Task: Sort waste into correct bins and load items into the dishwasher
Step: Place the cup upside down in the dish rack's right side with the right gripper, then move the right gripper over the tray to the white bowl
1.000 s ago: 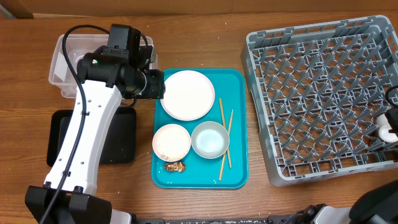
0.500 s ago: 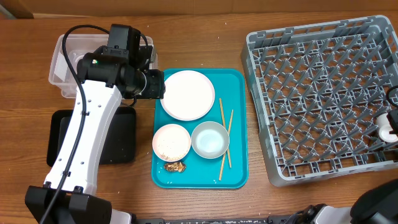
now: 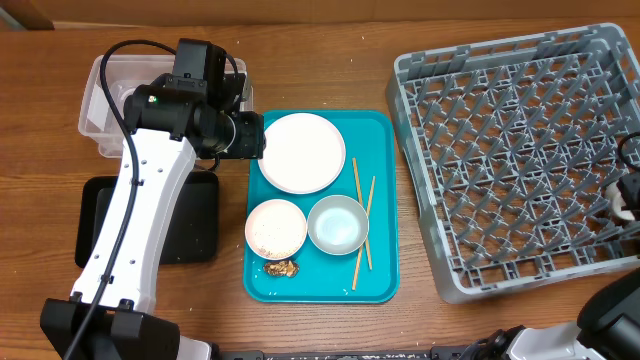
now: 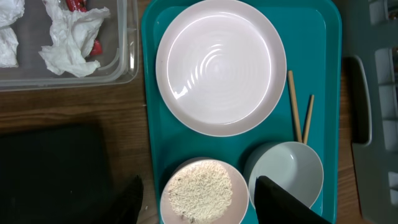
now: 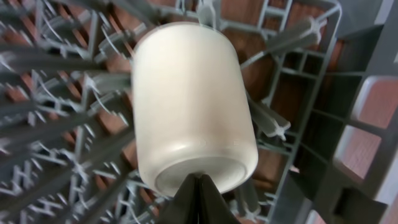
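The left pincer (image 4: 208, 208) hangs above the table with its two dark fingers spread wide apart and nothing between them. In its wrist view the fingers frame the white bowl (image 4: 239, 182), which sits on the teal tray (image 4: 311, 50) and holds a bed of rice grains (image 4: 200, 191). Just to the right of that bowl, partly hidden by the right finger, sits the pale grey bowl (image 4: 286, 168). The two bowls sit almost rim to rim. Ahead of the pincer the round white plate (image 4: 221, 65) fills the far half of the tray. Ahead and to the right, the chopsticks (image 4: 298, 115) lie side by side along the tray's right edge, their near ends reaching the grey bowl. Ahead and to the left, off the tray, the clear tub (image 4: 127, 37) holds crumpled tissue (image 4: 68, 40) and the red wrapper (image 4: 78, 5). The black tray (image 4: 56, 168) lies directly left, beside the left finger. The brown food lump (image 3: 281, 267) rests on the teal tray just on the near side of the rice bowl, and only the overhead view shows it. At the right edge of the grey rack (image 3: 520, 140), the right pincer (image 5: 199, 196) has its fingers drawn together into a narrow wedge. They are closed on nothing at the near edge of the small white cup (image 5: 189, 99), which stretches straight ahead of the pincer among the pegs. The cup looks sharp while the pegs to its left are blurred.
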Motion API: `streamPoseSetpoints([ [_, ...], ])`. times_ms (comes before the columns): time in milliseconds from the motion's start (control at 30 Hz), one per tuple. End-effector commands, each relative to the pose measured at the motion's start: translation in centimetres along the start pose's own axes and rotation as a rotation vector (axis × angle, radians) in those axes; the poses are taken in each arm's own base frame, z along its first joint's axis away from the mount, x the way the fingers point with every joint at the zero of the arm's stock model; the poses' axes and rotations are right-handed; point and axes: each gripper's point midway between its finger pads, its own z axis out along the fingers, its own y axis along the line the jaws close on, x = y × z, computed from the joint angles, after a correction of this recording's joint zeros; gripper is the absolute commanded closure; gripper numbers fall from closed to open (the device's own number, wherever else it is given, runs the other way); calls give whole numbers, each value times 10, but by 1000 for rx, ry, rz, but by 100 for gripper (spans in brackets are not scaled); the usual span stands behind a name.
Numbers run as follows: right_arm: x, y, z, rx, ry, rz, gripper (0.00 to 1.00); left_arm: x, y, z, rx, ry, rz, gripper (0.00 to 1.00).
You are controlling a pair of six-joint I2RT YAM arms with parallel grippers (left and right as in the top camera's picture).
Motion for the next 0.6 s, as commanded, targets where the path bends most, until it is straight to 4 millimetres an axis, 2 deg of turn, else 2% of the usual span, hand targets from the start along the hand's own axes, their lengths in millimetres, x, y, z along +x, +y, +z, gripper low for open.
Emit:
streamPoseSetpoints([
  [0,-15,1,4,7,-52,13,90,-3,0,-4,-5,-14,-3,40],
  [233,-37,11,-4,-29,-131,18,77,0,0,-4,-8,-2,-5,41],
  [333,-47,7,-5,-3,-175,24,74,0,0,-4,-8,0,-6,41],
  [433,-59,9,-8,-5,-228,29,67,1,0,-4,-9,1,-6,41],
  [567,-61,15,-9,-37,-233,28,65,1,1,-4,-9,1,-6,40],
])
